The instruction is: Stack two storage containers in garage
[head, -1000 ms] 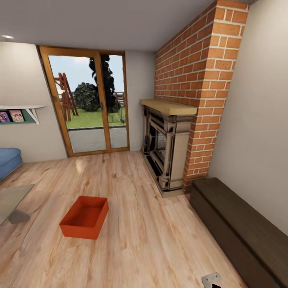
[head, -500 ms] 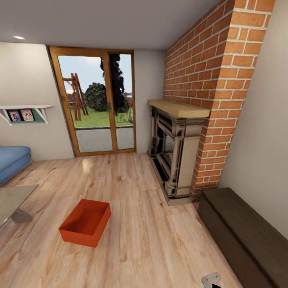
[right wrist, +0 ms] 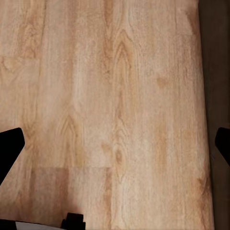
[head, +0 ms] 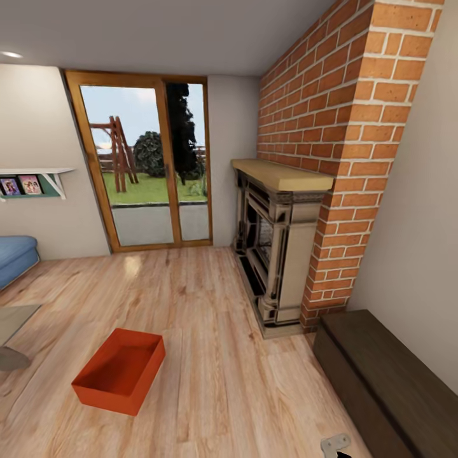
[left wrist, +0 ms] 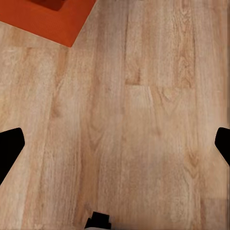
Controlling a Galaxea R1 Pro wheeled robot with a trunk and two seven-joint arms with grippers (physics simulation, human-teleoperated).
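One red-orange rectangular open-top storage container (head: 119,379) is seen in the head view, resting on the light wood-plank floor (head: 210,331) of the living room. A corner of the same red-orange container (left wrist: 50,17) is caught in the left wrist view, well ahead of the left hand (left wrist: 115,146) and off to one side of it, with bare planks lying between.

The left hand is held released: its two dark fingertips (left wrist: 9,148) are spread to opposite edges of the picture, and nothing is gripped between them. The right hand (right wrist: 115,146) is likewise spread wide and empty, its fingertips (right wrist: 9,148) set far apart over plain wood planks (right wrist: 110,110). A dark brown strip (right wrist: 215,72) is seen along one edge of that view, to the side of the right hand; whether it is the chest cannot be told for certain.

In the head view, a long dark brown chest (head: 388,381) is set against the beige wall. A red brick fireplace (head: 299,191) with a pale wooden mantel stands beyond it, and a wood-framed glass door (head: 149,168) is seen at the far wall. A blue sofa (head: 14,257) and part of a glass coffee table (head: 13,324) are seen at the edge.
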